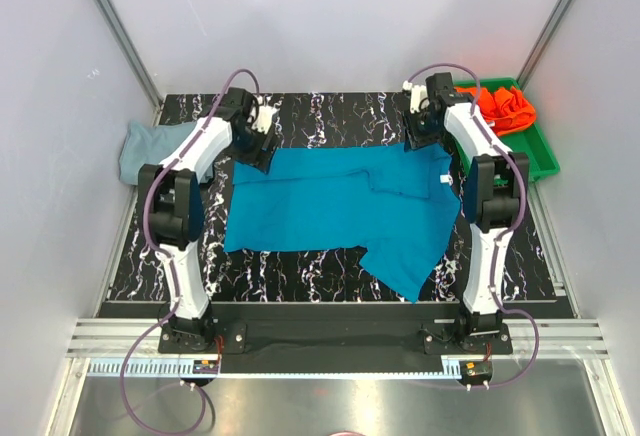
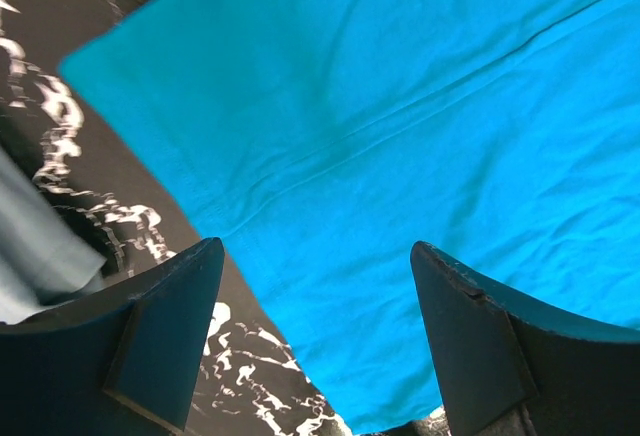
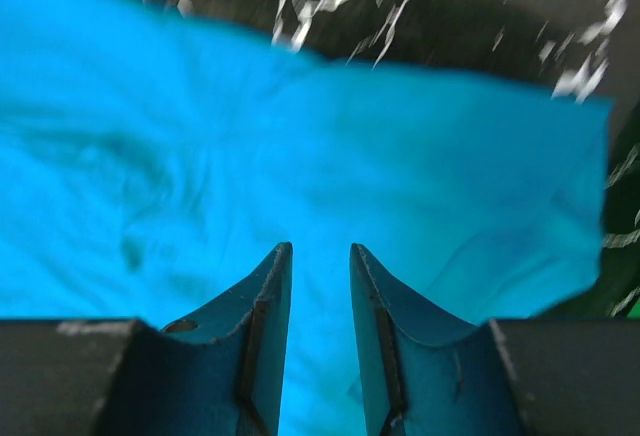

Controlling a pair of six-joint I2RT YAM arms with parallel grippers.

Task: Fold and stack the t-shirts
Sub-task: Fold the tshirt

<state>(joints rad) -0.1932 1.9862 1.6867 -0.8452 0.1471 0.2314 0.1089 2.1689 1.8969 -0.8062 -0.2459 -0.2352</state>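
Observation:
The teal-blue t-shirt (image 1: 330, 206) lies spread on the black marbled table, one part folded over at the right, with its white tag (image 1: 443, 178) near the right edge. My left gripper (image 1: 262, 152) hangs over the shirt's far left corner; in the left wrist view it (image 2: 317, 248) is wide open and empty above the teal cloth (image 2: 400, 106). My right gripper (image 1: 420, 142) is over the far right corner; its jaws (image 3: 320, 247) stand narrowly apart with nothing between them above the cloth (image 3: 250, 156). The pale grey-blue shirt (image 1: 148, 146) lies at the table's left edge. The orange-red shirt (image 1: 505, 108) is bunched in the tray.
A green plastic tray (image 1: 540, 156) stands at the far right of the table. White walls and metal frame posts close in the sides and back. The grey-blue shirt (image 2: 40, 251) shows just left of my left fingers.

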